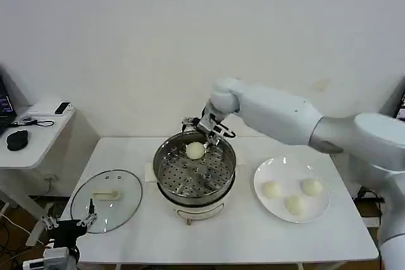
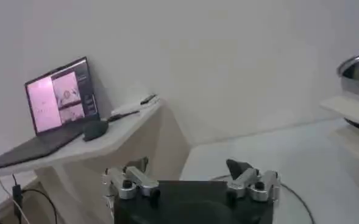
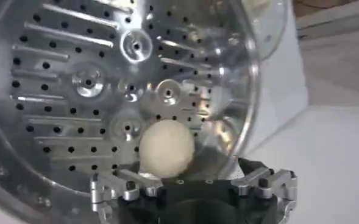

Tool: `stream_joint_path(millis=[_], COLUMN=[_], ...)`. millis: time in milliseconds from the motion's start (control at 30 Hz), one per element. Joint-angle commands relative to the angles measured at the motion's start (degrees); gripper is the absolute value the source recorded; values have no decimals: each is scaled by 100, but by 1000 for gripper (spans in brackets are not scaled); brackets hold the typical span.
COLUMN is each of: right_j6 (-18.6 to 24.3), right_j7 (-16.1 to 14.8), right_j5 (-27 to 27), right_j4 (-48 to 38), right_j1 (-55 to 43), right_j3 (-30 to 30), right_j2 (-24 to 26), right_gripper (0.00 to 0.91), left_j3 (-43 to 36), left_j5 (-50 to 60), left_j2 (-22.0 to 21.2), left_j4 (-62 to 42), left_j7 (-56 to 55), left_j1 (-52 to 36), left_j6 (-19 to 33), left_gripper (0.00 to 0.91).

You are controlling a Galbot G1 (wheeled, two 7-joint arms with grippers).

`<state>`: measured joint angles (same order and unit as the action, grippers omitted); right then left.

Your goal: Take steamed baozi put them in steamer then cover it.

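The steamer (image 1: 166, 175) stands mid-table, a shiny steel pot with a perforated tray (image 3: 63, 73). One cream-white baozi (image 1: 195, 150) lies on that tray near the back wall, and in the right wrist view this baozi (image 3: 167, 149) rests free just ahead of the jaws. My right gripper (image 1: 212, 131) hovers over the steamer's back rim, open, nothing held between its spread fingers (image 3: 109, 185). Three more baozi (image 1: 272, 189) (image 1: 311, 186) (image 1: 294, 204) sit on the white plate (image 1: 288, 170) to the right. My left gripper (image 1: 68, 222) is parked open off the table's front-left corner.
A glass lid (image 1: 106, 200) with a pale handle lies flat on the table left of the steamer. A white side table (image 1: 31, 134) at far left carries a laptop (image 2: 60, 97), a mouse and cables. A white wall runs behind the table.
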<state>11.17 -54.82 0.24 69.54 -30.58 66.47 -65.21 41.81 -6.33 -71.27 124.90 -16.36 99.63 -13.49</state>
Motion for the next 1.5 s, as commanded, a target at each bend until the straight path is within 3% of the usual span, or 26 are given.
stream_joint_path(millis=[33, 100, 333, 533, 633, 767, 867, 933, 1100, 1500], right_j6=[-891, -1323, -2075, -2271, -2320, -2406, -2543, -2633, -2601, -2472], right_j7=[-8, 20, -5, 118, 189, 313, 450, 511, 538, 673], right_j5=[986, 1155, 1273, 741, 517, 437, 412, 368, 256, 46], right_j4=[1065, 1472, 2554, 3267, 3341, 3287, 3146, 2981, 2521, 966], right_j1=[-719, -961, -1017, -177, 165, 773, 1830, 2386, 3147, 3354], right_j3=[343, 449, 860, 965, 1004, 714, -184, -676, -1267, -1442], right_j2=[1170, 1719, 3724, 4946, 5205, 5221, 5110, 4913, 4367, 3075], right_gripper=[907, 907, 907, 907, 907, 907, 907, 907, 907, 907], left_j3=[-14, -81, -346, -453, -504, -544, -551, -551, -540, -428], left_j5=[-48, -47, -33, -45, -37, -25, -10, 6, 33, -9], left_j2=[75, 127, 213, 321, 326, 298, 260, 245, 245, 276], left_j4=[18, 15, 83, 59, 23, 52, 78, 88, 72, -63], left_j7=[8, 23, 54, 71, 71, 71, 70, 70, 76, 83], left_j1=[-29, -57, -168, -206, -231, -229, -215, -191, -200, -269], left_j6=[-16, -19, -43, -35, -32, -31, -28, -24, -31, -49], left_gripper=[907, 907, 907, 907, 907, 907, 907, 907, 907, 907])
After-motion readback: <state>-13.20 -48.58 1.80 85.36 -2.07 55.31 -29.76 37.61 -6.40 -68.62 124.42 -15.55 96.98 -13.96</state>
